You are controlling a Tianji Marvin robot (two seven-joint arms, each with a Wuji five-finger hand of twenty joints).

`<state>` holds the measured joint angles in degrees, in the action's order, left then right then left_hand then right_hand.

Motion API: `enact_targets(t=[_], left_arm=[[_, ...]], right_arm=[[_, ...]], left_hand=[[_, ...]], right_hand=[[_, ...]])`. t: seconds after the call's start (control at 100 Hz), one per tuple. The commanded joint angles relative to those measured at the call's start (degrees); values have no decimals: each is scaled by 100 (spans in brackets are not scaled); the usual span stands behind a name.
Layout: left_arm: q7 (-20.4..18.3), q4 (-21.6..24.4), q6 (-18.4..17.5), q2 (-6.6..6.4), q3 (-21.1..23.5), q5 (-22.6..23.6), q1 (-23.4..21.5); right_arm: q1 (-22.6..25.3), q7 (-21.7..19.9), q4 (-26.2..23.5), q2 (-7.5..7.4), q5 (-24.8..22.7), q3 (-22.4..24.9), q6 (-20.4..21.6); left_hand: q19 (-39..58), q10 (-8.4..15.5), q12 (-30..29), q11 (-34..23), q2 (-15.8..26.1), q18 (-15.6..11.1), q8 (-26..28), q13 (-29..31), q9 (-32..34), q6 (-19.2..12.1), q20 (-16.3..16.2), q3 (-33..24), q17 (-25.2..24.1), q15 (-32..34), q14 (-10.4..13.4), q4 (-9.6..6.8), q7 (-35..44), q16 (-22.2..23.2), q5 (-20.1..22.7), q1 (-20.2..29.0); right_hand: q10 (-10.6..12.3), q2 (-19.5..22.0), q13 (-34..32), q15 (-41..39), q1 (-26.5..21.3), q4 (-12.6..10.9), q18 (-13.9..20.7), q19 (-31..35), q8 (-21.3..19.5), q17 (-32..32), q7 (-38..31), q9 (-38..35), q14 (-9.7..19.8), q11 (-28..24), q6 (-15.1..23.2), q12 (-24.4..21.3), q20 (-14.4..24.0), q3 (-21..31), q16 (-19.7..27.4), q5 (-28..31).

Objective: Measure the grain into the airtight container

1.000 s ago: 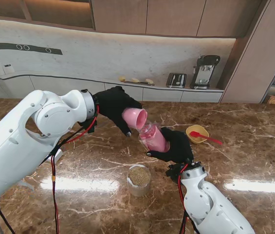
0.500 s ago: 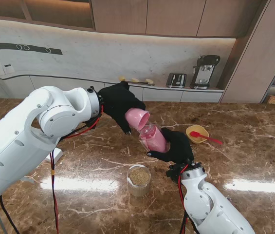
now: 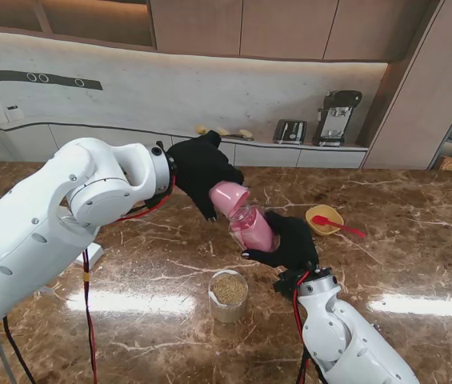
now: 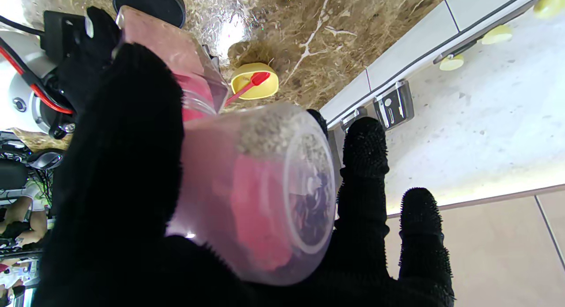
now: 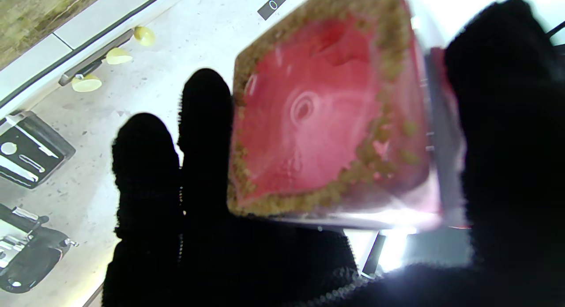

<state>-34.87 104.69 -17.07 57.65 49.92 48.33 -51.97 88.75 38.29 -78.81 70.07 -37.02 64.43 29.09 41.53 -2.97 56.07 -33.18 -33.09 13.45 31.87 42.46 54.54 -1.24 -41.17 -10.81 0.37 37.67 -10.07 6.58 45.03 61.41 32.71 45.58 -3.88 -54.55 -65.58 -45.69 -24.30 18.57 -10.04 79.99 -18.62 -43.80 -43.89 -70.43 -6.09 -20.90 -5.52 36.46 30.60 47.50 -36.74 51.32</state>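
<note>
Above the marble table (image 3: 130,264), a pink cup (image 3: 227,197) is clamped in the left hand (image 3: 198,172) and tipped against the mouth of the pink container (image 3: 254,228), which is gripped, tilted, by the right hand (image 3: 290,240). Grain shows inside both. A grain-filled jar (image 3: 229,294) stands nearer; a yellow bowl (image 3: 324,218) with a red spoon (image 3: 339,226) sits right.
</note>
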Motion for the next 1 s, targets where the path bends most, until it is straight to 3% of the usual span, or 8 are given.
enact_targets(t=[0.0,0.53,0.75,0.99], left_arm=[[1,34,-140,14,-61,166,27],[0,0,-470,5,-296,591,201],[2,-54,-478,7,-395,643,261],[247,-102,-574,37,-439,897,221]], right_arm=[[19,-69,-71,25,43,5,-24],[36,-83,-111,14,13,16,-35],[44,-84,-116,12,10,23,-38],[44,-98,-127,12,16,11,-12]], left_hand=[[164,379,118,-973,1284,4,-52,260,802,-1048,70,-1674,-31,280,-111,33,566,76,1112,618],[177,449,115,-989,1266,-24,-37,298,812,-1120,103,-1758,-22,277,-46,40,593,88,1088,533],[175,454,120,-989,1268,-36,-35,296,810,-1108,117,-1783,-23,266,-42,44,598,89,1086,517],[241,472,127,-1067,1192,-71,-52,409,917,-1090,104,-1886,45,348,-23,34,629,123,1134,455]], right_hand=[[824,1038,-322,-97,-2005,-383,93,145,-25,-33,-986,-484,599,-527,2019,116,53,2030,-74,657],[906,1038,-323,-100,-1997,-383,96,148,-12,-32,-1004,-498,600,-531,2025,118,48,2032,-73,656],[823,1043,-324,-103,-1994,-382,91,157,-8,-34,-1011,-484,599,-526,2019,116,49,2031,-73,651],[890,1043,-325,-105,-1987,-380,89,162,0,-37,-1015,-499,595,-530,2016,117,49,2033,-73,648]])
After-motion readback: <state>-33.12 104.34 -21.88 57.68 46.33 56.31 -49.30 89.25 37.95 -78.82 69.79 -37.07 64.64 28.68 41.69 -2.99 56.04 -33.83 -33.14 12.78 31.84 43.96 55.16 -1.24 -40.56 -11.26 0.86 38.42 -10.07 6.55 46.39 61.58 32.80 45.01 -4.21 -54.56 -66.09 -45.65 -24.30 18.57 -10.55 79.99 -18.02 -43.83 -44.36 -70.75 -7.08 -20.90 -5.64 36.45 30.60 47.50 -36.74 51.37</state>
